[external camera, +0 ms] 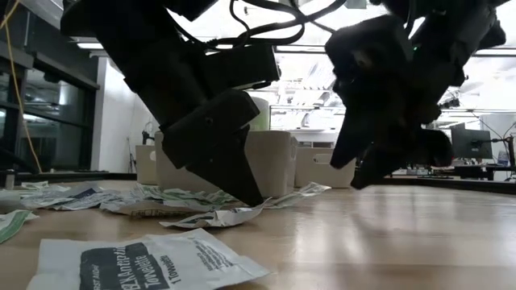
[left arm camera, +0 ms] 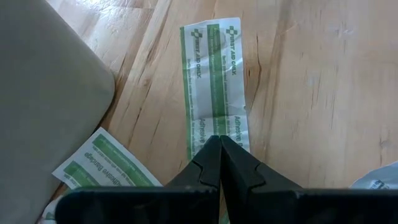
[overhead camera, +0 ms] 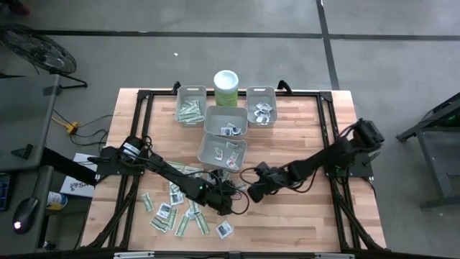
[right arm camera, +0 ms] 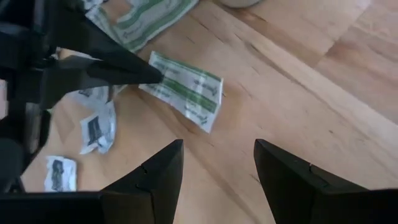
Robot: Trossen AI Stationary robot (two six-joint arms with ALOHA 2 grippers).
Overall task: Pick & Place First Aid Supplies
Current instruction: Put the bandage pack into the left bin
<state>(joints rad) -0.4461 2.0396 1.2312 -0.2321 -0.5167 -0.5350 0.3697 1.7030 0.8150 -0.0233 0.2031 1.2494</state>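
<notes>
Left gripper (left arm camera: 221, 146) low over the wooden surface (overhead camera: 302, 223), fingers pressed together on the near end of one green-white bandage strip (left arm camera: 214, 81). Strip's free end sticks out just above the wood, near the front grey bin (overhead camera: 222, 150). Right wrist view shows the same strip (right arm camera: 186, 90) pinched at one end.

Right gripper (right arm camera: 217, 165) hovers just beside it, fingers spread, holding nothing.

Judgement on the step: the pinch catches only the strip's end, so hold it still; thin paper may slip or flap. Bring the right gripper in to take the free end as the left lets go, the two grippers being close together. Carry to the bin holding like strips, the back-left one (overhead camera: 190, 108) by the look of it.

Counts, high view:
- grey bins: four; back-left holds green strips, back-right (overhead camera: 261, 106) and the two centre ones hold white square packets.
- pale green canister (overhead camera: 226, 88): one, white lid, between the back bins.
- loose packets (overhead camera: 172, 212) on the surface: a scatter of roughly a dozen or more, strips and squares mixed; an exact count cannot be made, since they overlap and the arms hide some.
- arms: two.
</notes>
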